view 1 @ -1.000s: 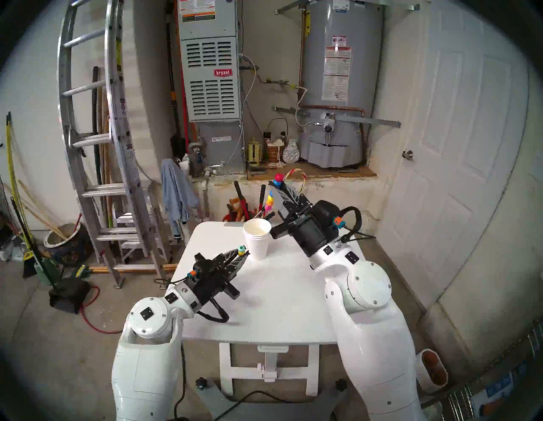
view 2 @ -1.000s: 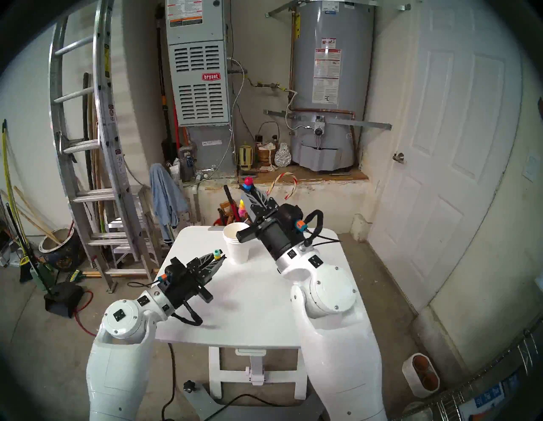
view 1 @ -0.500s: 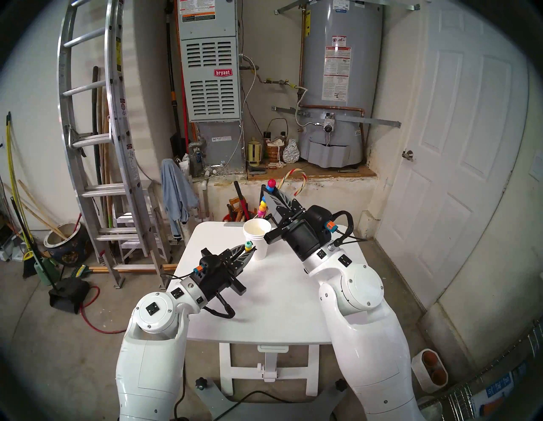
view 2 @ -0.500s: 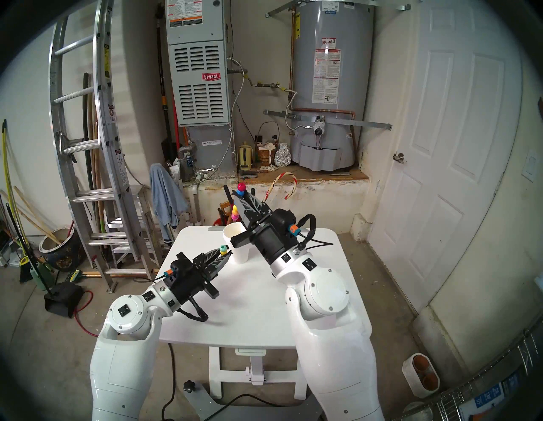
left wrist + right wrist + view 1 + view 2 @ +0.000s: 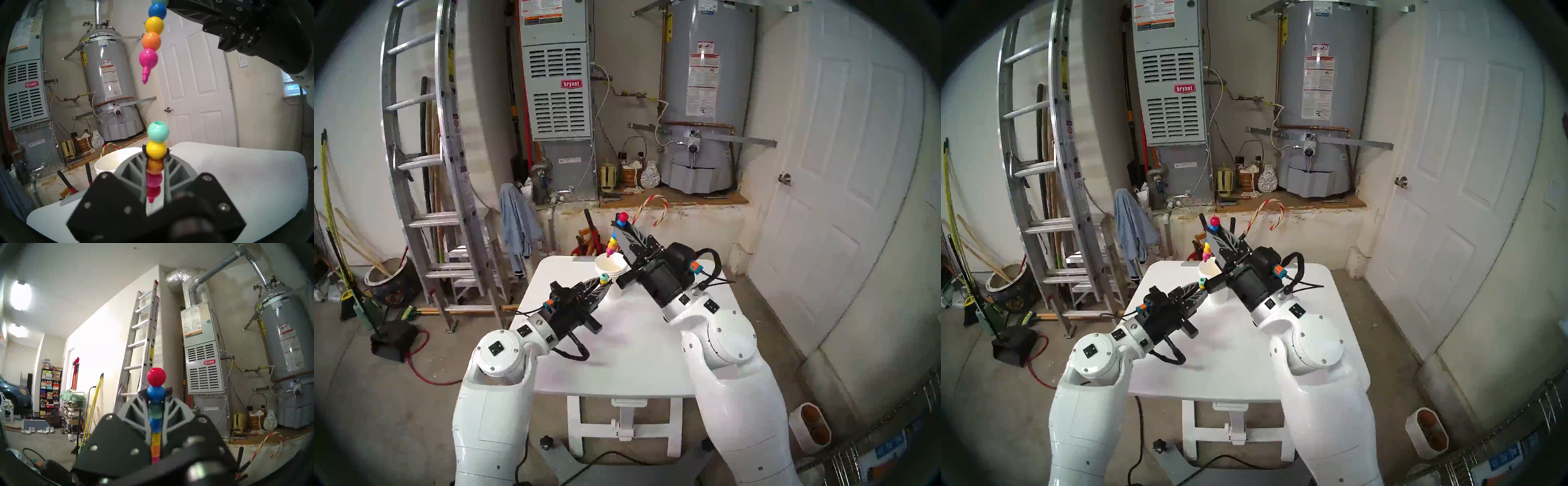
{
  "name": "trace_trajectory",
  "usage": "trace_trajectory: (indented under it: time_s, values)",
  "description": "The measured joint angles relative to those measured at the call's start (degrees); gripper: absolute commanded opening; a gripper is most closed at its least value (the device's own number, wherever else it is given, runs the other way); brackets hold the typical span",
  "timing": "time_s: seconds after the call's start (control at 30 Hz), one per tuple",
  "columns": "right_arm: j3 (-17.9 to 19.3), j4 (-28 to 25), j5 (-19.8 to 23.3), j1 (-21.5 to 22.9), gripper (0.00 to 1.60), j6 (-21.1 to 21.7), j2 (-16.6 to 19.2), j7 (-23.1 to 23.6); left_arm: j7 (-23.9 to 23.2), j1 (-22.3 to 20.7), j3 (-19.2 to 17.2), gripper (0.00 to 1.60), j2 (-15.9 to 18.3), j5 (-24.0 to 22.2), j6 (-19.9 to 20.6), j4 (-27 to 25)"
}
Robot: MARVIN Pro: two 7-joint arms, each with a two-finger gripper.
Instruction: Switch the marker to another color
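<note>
The marker is in two pieces. My right gripper [image 5: 621, 223] is shut on the longer piece [image 5: 611, 243], a stick of red, blue, teal, yellow, orange and pink beads held upright, its pink tip over the mouth of the white paper cup [image 5: 621, 292]. It also shows in the right wrist view [image 5: 156, 377] and the left wrist view [image 5: 151, 42]. My left gripper [image 5: 604, 284] is shut on a shorter piece [image 5: 158, 131] with a teal top bead, just left of the cup and below the pink tip.
The white folding table [image 5: 636, 346] carries the cup at its far edge. Behind it stand black- and red-handled tools [image 5: 590, 227] and a striped candy cane [image 5: 653, 205]. A ladder [image 5: 426, 163] leans at the left. A white door [image 5: 843, 169] is at the right.
My right gripper has moved left and down, bringing the pink tip over the cup. My left gripper has moved forward and right, up to the cup's side.
</note>
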Motion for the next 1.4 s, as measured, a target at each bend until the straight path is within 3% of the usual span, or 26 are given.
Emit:
trace_trajectory:
  time_s: [1.4]
  values:
    - [0.31, 0.39, -0.28, -1.25, 0.00, -0.62, 0.27, 0.70, 0.27, -1.15, 0.75, 0.00, -0.22, -0.06, 0.38, -0.02]
